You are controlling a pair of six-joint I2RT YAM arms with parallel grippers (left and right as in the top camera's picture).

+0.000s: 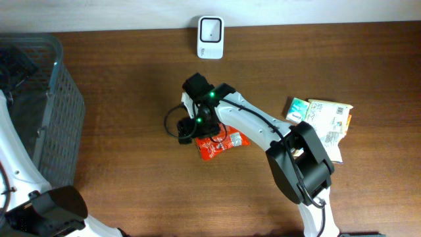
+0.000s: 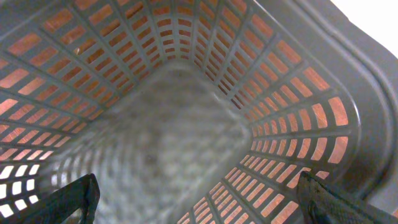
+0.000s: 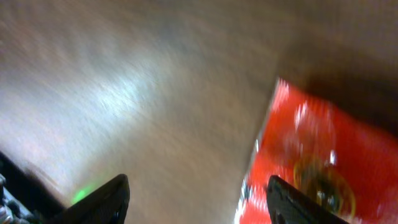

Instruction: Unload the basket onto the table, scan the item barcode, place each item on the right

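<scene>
Hovering at the red packet [image 3: 311,155], my right claw [image 3: 198,183] is partly open, holding nothing; scan not yet done.

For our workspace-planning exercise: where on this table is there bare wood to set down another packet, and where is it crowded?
Bare wood: between the basket and the red packet; in front of that packet; between the scanner and the packet pile. Crowded: the right side, where the right arm crosses beside the pile.

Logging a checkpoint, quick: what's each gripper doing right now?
Left gripper: open, empty, facing into the basket.
Right gripper: open, holding nothing, by the red packet.
</scene>
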